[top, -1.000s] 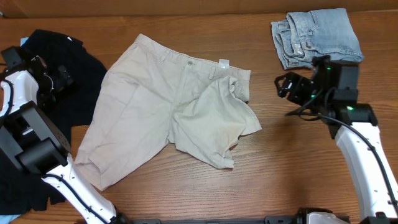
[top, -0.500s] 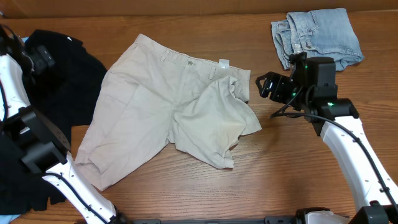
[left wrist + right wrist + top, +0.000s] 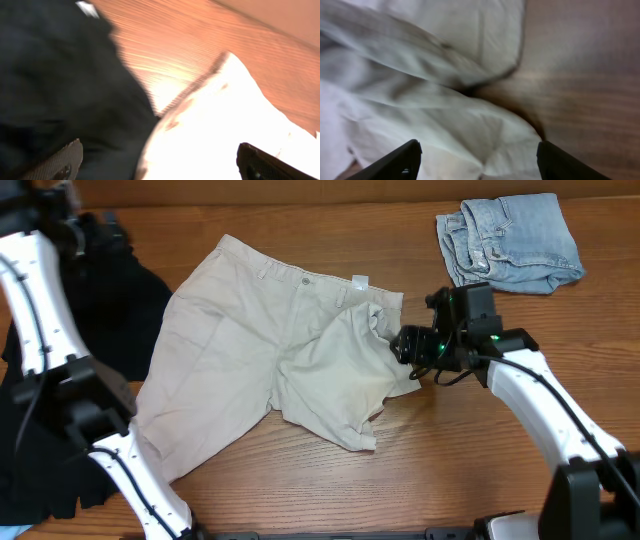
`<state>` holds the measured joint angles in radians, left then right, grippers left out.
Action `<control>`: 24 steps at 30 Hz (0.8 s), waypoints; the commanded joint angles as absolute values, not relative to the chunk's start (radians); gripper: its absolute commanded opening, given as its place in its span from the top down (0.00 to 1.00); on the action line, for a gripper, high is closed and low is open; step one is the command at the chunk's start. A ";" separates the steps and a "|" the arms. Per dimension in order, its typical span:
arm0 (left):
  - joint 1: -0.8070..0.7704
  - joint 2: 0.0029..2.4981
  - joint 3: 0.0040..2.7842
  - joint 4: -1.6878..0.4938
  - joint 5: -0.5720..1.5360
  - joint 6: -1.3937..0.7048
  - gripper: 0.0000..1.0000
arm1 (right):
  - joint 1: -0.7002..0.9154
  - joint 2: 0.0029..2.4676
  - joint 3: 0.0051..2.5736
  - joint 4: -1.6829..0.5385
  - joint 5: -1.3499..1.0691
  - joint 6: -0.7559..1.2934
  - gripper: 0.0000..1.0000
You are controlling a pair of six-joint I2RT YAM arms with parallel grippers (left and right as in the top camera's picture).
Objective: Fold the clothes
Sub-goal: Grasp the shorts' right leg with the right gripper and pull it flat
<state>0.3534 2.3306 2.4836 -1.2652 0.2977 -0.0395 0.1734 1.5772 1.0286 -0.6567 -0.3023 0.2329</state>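
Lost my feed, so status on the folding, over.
Left tool open, over the black cloth garment. Right tool open, above rumpled leg of the pale beige cotton shorts. Shorts unfolded, nothing gripped. Nothing blocking.

Matt, creased cloth shorts lie on a smooth, grained wooden table.

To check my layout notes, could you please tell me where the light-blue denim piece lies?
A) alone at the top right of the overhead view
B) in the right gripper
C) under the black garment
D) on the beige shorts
A: the denim piece lies by itself there, well apart from the beige shorts.
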 commanded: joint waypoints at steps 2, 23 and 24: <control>0.275 2.336 2.505 -1.284 0.334 0.024 0.00 | 0.175 1.614 1.047 -0.701 -0.212 0.217 0.23; 0.134 2.336 2.505 -1.272 0.260 0.029 0.00 | 0.175 1.667 0.853 -0.527 -0.227 0.289 0.31; 0.134 2.336 2.505 -1.272 0.260 0.030 0.00 | 0.175 1.667 0.852 -0.522 -0.232 0.290 0.31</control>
<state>0.1314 2.3306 2.4836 -1.2743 0.2691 0.0078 0.1734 1.6600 0.8658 -0.5385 -0.2108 0.2787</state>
